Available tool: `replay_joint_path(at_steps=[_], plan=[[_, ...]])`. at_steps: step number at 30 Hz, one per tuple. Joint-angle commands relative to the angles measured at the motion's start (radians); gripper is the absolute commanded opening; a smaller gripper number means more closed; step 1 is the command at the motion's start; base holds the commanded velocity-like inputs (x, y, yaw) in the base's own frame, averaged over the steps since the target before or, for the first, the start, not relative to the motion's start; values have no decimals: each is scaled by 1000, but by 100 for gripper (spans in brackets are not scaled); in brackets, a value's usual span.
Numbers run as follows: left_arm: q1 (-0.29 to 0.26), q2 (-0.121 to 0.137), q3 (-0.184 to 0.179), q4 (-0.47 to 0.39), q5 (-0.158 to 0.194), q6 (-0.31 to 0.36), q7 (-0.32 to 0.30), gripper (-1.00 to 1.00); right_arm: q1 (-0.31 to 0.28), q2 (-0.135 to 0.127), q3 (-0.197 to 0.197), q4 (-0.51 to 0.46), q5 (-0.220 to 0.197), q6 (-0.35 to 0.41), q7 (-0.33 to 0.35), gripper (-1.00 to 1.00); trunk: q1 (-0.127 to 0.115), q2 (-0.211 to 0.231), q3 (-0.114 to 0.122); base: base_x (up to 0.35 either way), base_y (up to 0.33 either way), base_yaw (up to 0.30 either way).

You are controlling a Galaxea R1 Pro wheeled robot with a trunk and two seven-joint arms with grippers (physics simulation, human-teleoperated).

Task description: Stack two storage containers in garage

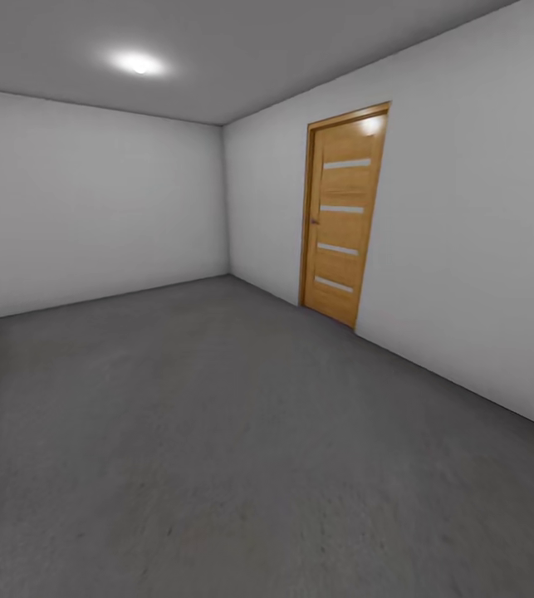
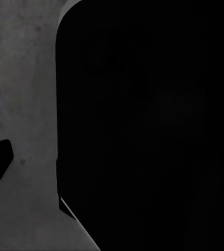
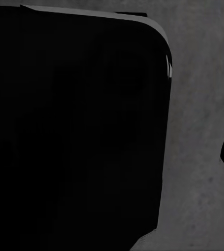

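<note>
The two storage containers cannot be placed from these pictures, so I cannot tell which way they lie from either gripper, how their long axis runs, or which arm is nearer.

In the head view the garage has a dark grey floor (image 1: 217, 432), plain white walls (image 1: 92, 208) and a wooden door (image 1: 343, 214) far on the right.

In the left wrist view a large black shape (image 2: 148, 130) hangs over grey floor; whether the left gripper is released or clenched, I cannot tell.

In the right wrist view a similar black shape (image 3: 75, 130) covers the floor, and the right gripper's state is also unclear.
</note>
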Motion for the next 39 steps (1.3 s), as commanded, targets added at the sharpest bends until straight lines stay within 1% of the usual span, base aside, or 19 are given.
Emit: replay_joint_path(at_steps=[1, 39], plan=[[0, 0, 0, -1, 6, 0, 1, 100, 0, 0, 0, 0, 2, -3, 0, 100, 1, 0, -1, 325, 0, 0], [-1, 1, 1, -1, 6, -5, 1, 100, 0, 0, 0, 0, 1, -3, 1, 100, 1, 0, -1, 326, 0, 0]])
